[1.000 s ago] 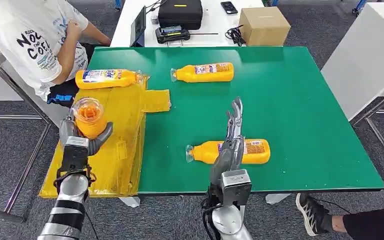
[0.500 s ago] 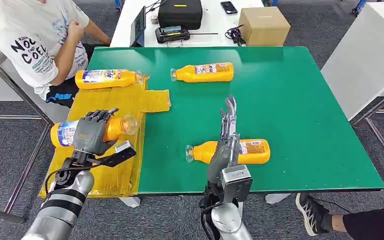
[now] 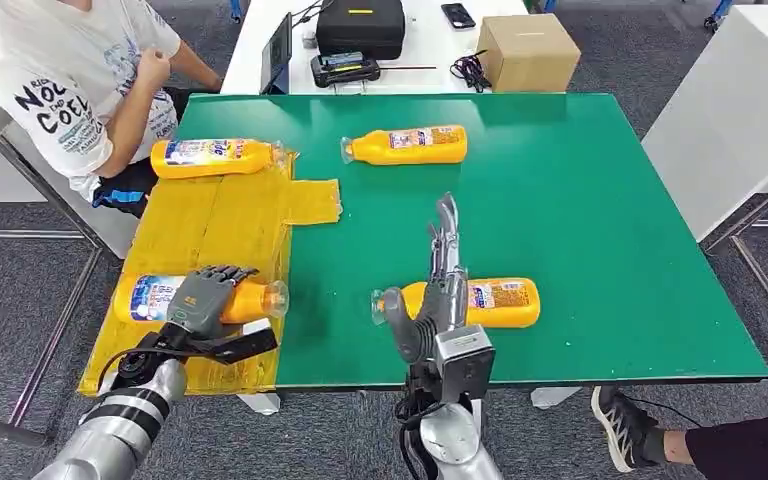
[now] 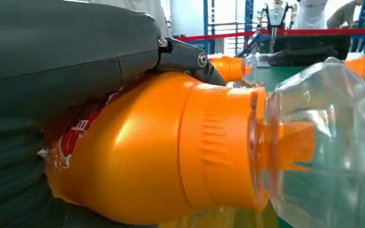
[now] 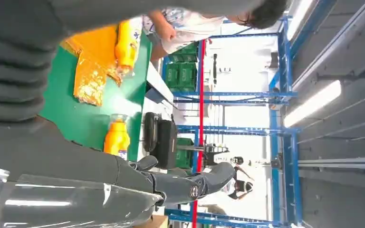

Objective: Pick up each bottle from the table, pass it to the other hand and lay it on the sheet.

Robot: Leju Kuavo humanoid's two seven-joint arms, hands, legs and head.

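My left hand grips an orange bottle with a clear cap, lying on its side low over the near part of the yellow sheet. The left wrist view shows that bottle close up in the hand. Another orange bottle lies at the sheet's far edge. Two more lie on the green table: one at the back middle, one near the front. My right hand stands open, fingers up, in front of that near bottle without holding it.
A person in a white shirt sits at the table's far left corner. Behind the green table a white table carries a black case, a cardboard box and a phone. Another person's shoe is on the floor, front right.
My left hand turned the bottle from upright to lying sideways and lowered it toward the near part of the sheet. The right hand shifted slightly left and its thumb spread out.
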